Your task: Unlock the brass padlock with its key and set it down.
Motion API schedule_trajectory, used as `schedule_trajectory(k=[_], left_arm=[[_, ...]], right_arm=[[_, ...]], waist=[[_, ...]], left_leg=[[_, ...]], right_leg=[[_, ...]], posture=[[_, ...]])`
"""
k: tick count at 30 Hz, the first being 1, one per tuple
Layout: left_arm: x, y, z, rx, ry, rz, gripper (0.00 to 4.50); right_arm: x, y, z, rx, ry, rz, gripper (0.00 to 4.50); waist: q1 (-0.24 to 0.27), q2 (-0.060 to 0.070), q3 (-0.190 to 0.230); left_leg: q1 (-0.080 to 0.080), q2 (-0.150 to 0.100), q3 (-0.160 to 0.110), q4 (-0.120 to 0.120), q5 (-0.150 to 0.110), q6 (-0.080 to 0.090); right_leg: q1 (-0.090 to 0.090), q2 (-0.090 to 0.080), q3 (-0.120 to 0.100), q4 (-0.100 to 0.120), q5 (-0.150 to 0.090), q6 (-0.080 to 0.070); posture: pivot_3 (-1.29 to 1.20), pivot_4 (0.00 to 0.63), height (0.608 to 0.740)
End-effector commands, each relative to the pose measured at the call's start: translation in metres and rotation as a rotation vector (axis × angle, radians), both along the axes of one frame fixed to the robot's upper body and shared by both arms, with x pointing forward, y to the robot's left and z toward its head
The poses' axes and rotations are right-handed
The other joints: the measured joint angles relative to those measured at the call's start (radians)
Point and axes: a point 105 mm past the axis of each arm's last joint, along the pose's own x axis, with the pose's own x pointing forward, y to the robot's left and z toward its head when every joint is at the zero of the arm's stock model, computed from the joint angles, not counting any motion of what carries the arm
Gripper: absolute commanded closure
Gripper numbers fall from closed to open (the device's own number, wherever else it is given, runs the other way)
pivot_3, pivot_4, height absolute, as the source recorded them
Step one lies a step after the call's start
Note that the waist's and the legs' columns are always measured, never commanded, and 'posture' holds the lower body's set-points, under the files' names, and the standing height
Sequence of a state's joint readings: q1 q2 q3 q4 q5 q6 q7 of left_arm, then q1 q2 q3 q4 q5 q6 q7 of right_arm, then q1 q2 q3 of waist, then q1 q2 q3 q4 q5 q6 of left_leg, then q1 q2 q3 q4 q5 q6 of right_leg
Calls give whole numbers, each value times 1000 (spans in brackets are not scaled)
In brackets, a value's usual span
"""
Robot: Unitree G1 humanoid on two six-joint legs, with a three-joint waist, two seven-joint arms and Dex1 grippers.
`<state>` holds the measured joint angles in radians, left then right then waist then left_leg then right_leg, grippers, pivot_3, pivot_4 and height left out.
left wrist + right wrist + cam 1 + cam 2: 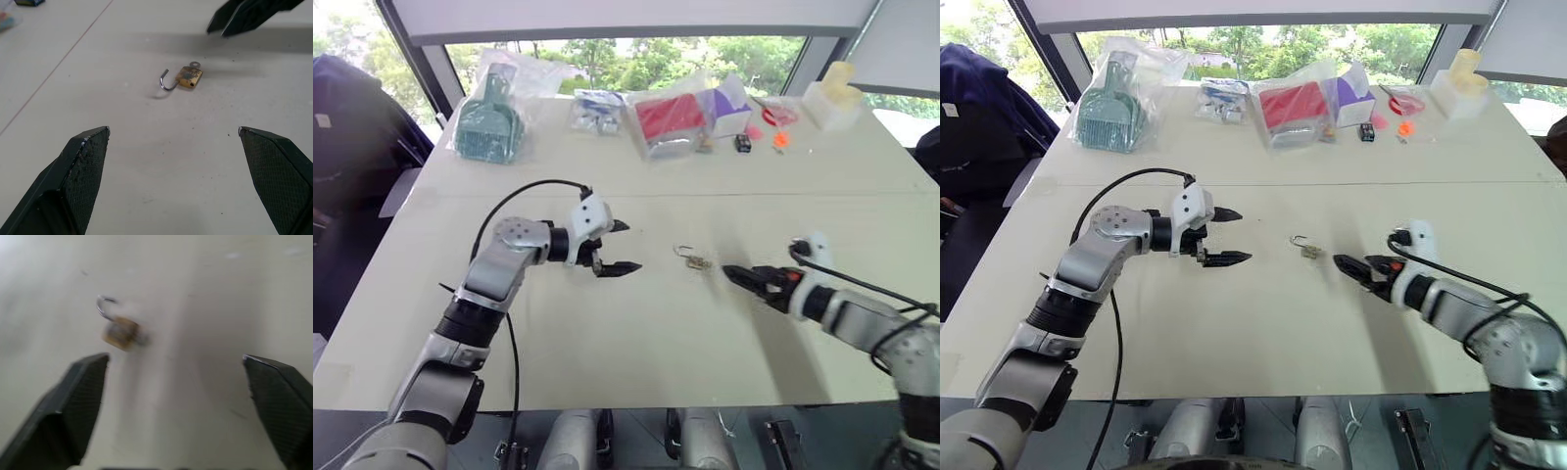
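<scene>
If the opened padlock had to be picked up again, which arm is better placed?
Probably the right. The right gripper is open, with its tips just beside the brass padlock, which lies on the table with its shackle swung open. The left gripper, also open, is farther off.

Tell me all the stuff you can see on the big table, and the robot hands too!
brass padlock: one, yellow-brass, silvery shackle swung open, lying on the table between the two grippers, touched by neither
green scoop-like thing in a clear bag: one, far left of the table
clear bag of small blue and white items: one, far edge
red thing in a clear bag: one, far edge, middle
purple and white box: one, beside the red thing
small black box: one, far edge
cream thing: one, far right corner
table: one, off-white
left gripper: black fingers, open
right gripper: black fingers, open
</scene>
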<state>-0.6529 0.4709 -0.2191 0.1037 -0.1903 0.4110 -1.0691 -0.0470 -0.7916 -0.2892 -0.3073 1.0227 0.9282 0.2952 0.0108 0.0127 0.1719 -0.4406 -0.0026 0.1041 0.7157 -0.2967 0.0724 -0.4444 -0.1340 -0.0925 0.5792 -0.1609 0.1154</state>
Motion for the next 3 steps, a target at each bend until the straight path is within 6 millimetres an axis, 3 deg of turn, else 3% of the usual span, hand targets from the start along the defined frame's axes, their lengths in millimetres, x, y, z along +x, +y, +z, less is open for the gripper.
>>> schedule_trajectory(k=[1,3], left_arm=[[0,15,8,-49,36,50,73],[-4,21,5,-45,57,58,73]], right_arm=[[-20,5,21,-66,-100,126,26],[-30,4,22,-74,-106,150,26]], waist=[[1,0,0],[0,0,0]], left_leg=[[0,1,0,0,0,0],[2,1,0,-1,0,0]], right_leg=[[0,0,0,0,0,0],[0,1,0,1,-1,0]], posture=[[0,150,735],[0,150,735]])
